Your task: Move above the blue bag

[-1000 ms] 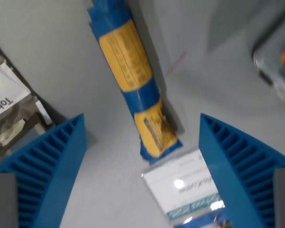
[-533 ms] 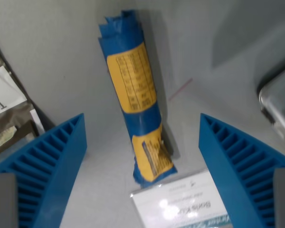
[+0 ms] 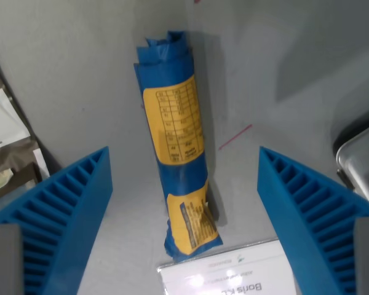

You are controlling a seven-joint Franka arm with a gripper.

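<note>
Plain grey tabletop (image 3: pixel 80 80) crossed by soft shadows

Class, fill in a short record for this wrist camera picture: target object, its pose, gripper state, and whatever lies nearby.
target: blue bag, rolled, with yellow labels
pose: lying lengthwise on the grey table, between the fingers
gripper: gripper open, holding nothing
wrist view's left: brown packet, partly cut off
bottom edge: white card by the bag's near end
wrist view's right: metal tray, only a corner visible
</note>
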